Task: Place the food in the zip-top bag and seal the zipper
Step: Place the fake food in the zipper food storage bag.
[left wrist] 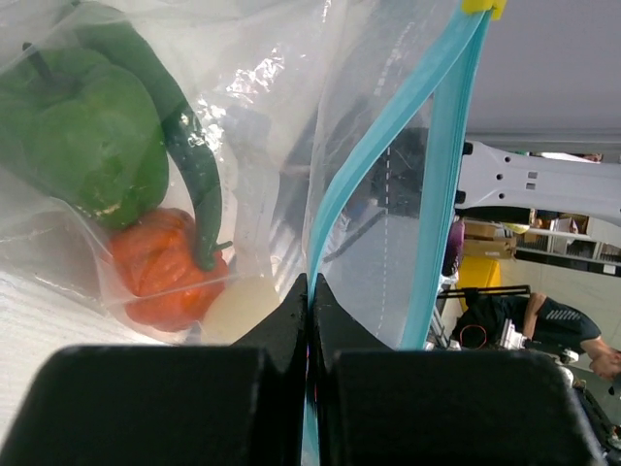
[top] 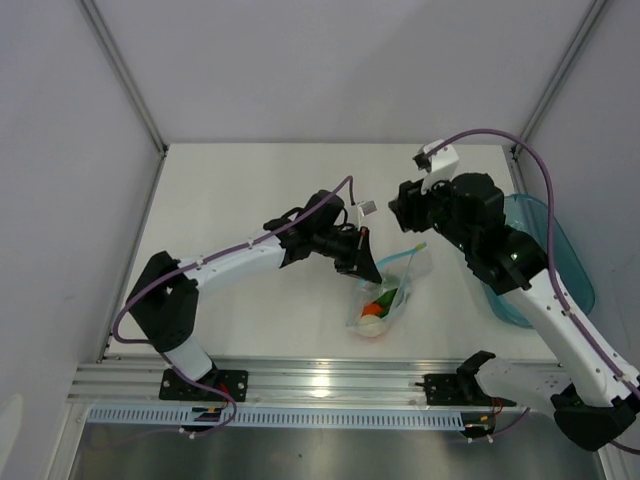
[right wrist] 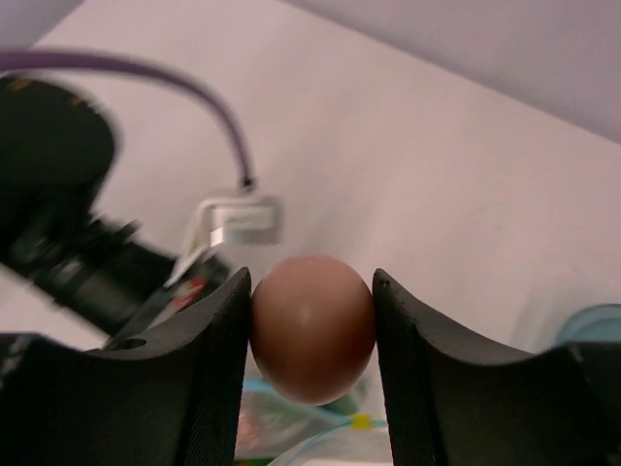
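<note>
On the white table [top: 250,200]: we see the zip-top bag [top: 388,292] lying near its middle.
Teal tray [top: 568,270]: by the table's right edge.
Left gripper [left wrist: 309,296]: pressed together on the zipper [left wrist: 432,165], at the bag's mouth.
Right gripper [right wrist: 312,291]: pinching a brown egg [right wrist: 312,335], near the bag's mouth.
Food in bag: we count green pepper [left wrist: 78,126], green chilli [left wrist: 189,165], orange-red round one [left wrist: 160,267], pale egg [left wrist: 243,309].

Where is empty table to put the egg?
Bare table lies between the left arm and the back wall, and between that arm, the bag and the rail. It's crowded where the left gripper and right gripper, holding the egg, meet at the bag.
</note>
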Motion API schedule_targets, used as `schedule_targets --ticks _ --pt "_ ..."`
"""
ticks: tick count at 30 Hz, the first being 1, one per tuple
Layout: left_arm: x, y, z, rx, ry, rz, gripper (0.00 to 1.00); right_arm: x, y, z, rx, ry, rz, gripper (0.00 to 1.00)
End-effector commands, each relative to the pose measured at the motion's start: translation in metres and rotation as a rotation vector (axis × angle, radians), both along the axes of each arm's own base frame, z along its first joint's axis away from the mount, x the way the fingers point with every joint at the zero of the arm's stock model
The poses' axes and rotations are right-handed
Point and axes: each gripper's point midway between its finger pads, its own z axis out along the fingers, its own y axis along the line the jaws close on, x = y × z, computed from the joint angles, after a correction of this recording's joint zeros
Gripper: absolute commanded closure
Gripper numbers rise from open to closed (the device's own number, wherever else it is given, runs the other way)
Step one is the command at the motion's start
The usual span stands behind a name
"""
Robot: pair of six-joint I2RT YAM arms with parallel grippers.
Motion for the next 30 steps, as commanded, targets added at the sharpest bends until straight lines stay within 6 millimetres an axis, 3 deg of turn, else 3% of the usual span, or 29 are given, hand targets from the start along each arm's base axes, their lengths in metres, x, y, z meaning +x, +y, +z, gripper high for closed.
schedule_targets --ticks 1,3,4,10,14,21,24,28,30 --pt "0.002 -0.001 0.030 -0.070 -0.075 0.022 0.99 -0.054 0.036 -0.024 0.045 0.146 0.179 1.00" --pt "0.001 0.001 0.032 -0.072 -0.081 0.025 0.99 -0.080 0.055 -0.033 0.036 0.171 0.254 1.00" --pt "0.001 0.001 0.030 -0.070 -0.083 0.029 0.99 -0.088 0.057 -0.042 0.024 0.192 0.256 1.00" --pt "-0.001 0.004 0.033 -0.084 -0.089 0.038 0.99 -0.131 0.060 -0.047 0.045 0.213 0.308 1.00" --pt "-0.002 0.006 0.039 -0.094 -0.102 0.040 0.99 -0.136 0.050 -0.072 0.010 0.251 0.281 1.00" --pt "-0.007 0.009 0.049 -0.114 -0.109 0.035 0.99 -0.143 0.055 -0.112 -0.011 0.309 0.293 1.00" --pt "-0.010 0.011 0.051 -0.119 -0.106 0.031 0.99 -0.139 0.058 -0.117 -0.002 0.291 0.290 0.98" --pt "-0.013 0.012 0.052 -0.122 -0.106 0.028 1.00 -0.133 0.061 -0.121 0.001 0.279 0.271 0.89" --pt "-0.015 0.012 0.050 -0.119 -0.101 0.025 0.99 -0.131 0.061 -0.123 -0.009 0.282 0.259 0.79"
